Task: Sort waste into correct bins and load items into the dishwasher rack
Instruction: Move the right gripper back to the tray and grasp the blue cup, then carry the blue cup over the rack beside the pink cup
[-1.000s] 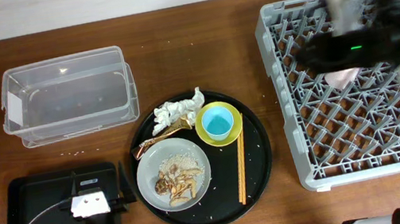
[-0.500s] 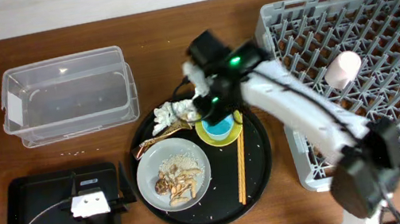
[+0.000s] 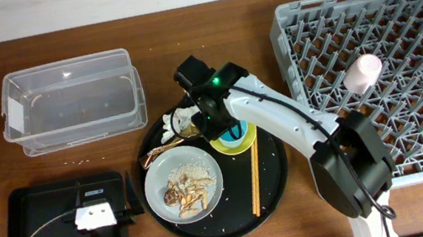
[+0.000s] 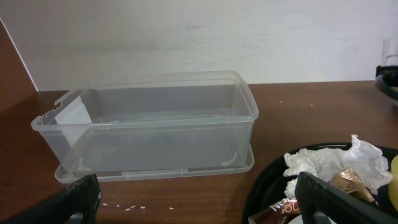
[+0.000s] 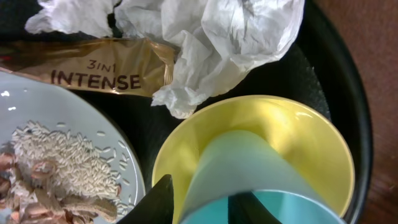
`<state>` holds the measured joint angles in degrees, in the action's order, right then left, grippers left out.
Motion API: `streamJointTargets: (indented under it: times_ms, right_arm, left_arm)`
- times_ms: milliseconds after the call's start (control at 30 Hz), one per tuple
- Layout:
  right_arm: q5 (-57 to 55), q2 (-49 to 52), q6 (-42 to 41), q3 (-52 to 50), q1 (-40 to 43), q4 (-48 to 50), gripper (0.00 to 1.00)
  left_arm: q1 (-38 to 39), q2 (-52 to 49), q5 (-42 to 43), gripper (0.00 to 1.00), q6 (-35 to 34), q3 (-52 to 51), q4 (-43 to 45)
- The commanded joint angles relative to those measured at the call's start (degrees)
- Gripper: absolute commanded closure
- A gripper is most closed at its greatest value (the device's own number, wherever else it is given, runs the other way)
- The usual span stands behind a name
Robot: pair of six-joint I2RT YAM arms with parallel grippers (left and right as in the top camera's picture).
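My right gripper [image 3: 219, 121] [image 5: 202, 199] is down at the light blue cup [image 5: 249, 168] [image 3: 232, 132], which stands in the yellow-green bowl [image 5: 261, 124] [image 3: 246, 139]. One finger is outside the cup wall and one inside, closing on it. Crumpled white tissue [image 5: 217, 37] [image 3: 171, 122] and the gold-brown wrapper [image 5: 93, 71] [image 3: 165, 148] lie beside the bowl. The grey plate [image 3: 212, 178] holds rice [image 5: 62, 155] and brown scraps [image 3: 185, 195]. Chopsticks [image 3: 255, 175] lie on the round tray. The pink cup [image 3: 362, 73] lies in the grey rack [image 3: 400, 20]. My left gripper [image 4: 199, 205] [image 3: 95, 215] is open and empty.
The clear box [image 3: 73, 102] [image 4: 149, 124] stands at the back left. The shallow black tray [image 3: 40, 218] lies at the front left under my left wrist. The round black tray [image 3: 275, 168] carries the dishes. A few rice grains lie on the table [image 4: 143, 207].
My right arm swung from over the rack, leaving the pink cup there, to the round tray and came down on the light blue cup. The left arm has not moved.
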<state>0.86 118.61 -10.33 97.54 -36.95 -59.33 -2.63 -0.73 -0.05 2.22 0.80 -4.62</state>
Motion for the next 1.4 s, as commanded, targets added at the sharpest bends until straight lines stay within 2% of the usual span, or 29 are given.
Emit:
streamJointTargets:
  times_ms: [0,100,200,367,433,667,867,1033,1133,1200,1367]
  right_arm:
    - [-0.87,1.03,-3.3,-0.26,-0.28,-0.42,0.73]
    - [0.63,1.03,-3.76,-0.26,-0.31,-0.74,0.76]
    - [1.64,1.03,-5.14,-0.26,-0.52,-0.92,0.85]
    - [2.38,0.22,-5.2,1.49,-0.52,-3.13,0.89]
    - [2.32,-0.7,-5.16,4.44,-0.13,-6.23,0.96]
    - [2.36,-5.84,-1.2,20.13,6.43,-18.16,0.96]
    - [5.57,-9.86,6.91,33.99,21.03,-25.51,0.96]
    - [14.32,-10.54,15.45,36.2,38.1,-28.44,0.96]
    - [25.73,-9.79,24.15,34.29,48.3,-28.59,0.96]
    - [38.29,-8.66,31.41,33.2,56.48,-28.46,0.96]
    - [62.45,-4.85,41.05,29.68,71.49,-28.28,0.96]
  left_arm:
    - [0.24,0.37,-0.2,0.01,0.87,-0.31,-0.13]
    - [0.24,0.37,-0.2,0.01,0.87,-0.31,-0.13]
    - [0.24,0.37,-0.2,0.01,0.9,-0.31,-0.13]
    - [0.24,0.37,-0.2,0.01,0.9,-0.31,-0.13]
    - [0.24,0.37,-0.2,0.01,0.9,-0.31,-0.13]
    - [0.24,0.37,-0.2,0.01,0.9,-0.31,-0.13]
    - [0.24,0.37,-0.2,0.01,0.9,-0.31,-0.13]
    - [0.24,0.37,-0.2,0.01,0.9,-0.31,-0.13]
    - [0.24,0.37,-0.2,0.01,0.9,-0.31,-0.13]
    - [0.24,0.37,-0.2,0.01,0.87,-0.31,-0.13]
    - [0.24,0.37,-0.2,0.01,0.9,-0.31,-0.13]
